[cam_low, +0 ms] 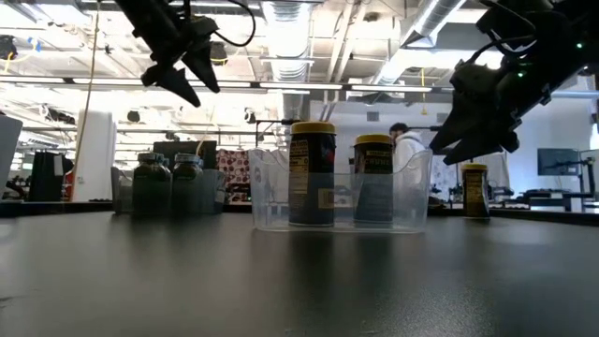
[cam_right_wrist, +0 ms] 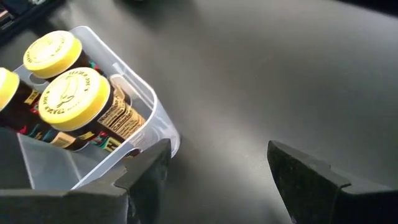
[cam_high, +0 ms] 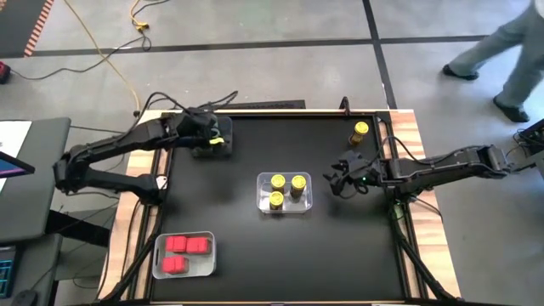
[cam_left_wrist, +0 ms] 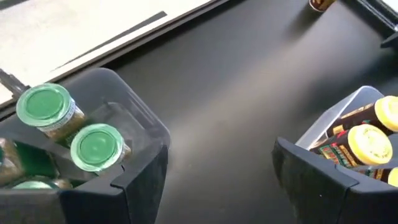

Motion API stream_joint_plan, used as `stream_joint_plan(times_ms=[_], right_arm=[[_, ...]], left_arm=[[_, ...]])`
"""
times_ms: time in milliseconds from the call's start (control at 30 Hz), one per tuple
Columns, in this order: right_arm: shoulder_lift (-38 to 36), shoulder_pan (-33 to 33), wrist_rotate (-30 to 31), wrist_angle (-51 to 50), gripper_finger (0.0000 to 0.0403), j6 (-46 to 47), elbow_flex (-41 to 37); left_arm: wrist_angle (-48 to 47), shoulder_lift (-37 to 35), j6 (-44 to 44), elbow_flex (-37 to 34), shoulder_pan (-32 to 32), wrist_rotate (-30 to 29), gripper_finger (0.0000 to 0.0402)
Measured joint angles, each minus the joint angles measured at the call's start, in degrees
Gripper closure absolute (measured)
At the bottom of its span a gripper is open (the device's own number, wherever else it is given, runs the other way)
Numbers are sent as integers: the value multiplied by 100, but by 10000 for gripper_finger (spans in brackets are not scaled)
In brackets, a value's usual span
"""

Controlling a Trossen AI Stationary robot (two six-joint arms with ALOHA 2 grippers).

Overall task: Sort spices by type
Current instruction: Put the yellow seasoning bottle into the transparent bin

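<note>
Three yellow-lidded spice jars (cam_high: 286, 190) stand in a clear bin (cam_high: 262, 204) at the table's middle. One more yellow-lidded jar (cam_high: 360, 132) stands alone on the table at the far right. Green-lidded jars (cam_left_wrist: 94, 147) sit in a clear bin (cam_left_wrist: 146, 118) at the far left, with my left gripper (cam_high: 219, 138) hovering open above it, nothing between its fingers. Red-topped jars (cam_high: 185, 252) fill a bin (cam_high: 210, 255) at the near left. My right gripper (cam_high: 336, 180) hangs open just right of the middle bin, above the table, holding nothing.
The black tabletop (cam_high: 255, 272) lies bare between the bins and along the near edge. A raised frame (cam_high: 406, 255) runs along the table's sides. A person (cam_high: 501, 51) walks on the floor beyond the far right corner.
</note>
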Motion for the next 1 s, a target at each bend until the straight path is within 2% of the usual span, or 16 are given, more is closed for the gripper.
stream_joint_plan(times_ms=[100,600,1000], right_arm=[[1,-115,0,0,111,-232,0],[0,-404,0,0,112,-264,0],[0,-402,107,6,112,-265,0]], left_arm=[[3,0,-269,0,-203,-258,125],[12,0,-1523,0,-571,-638,125],[9,2,-1563,0,-622,-634,125]])
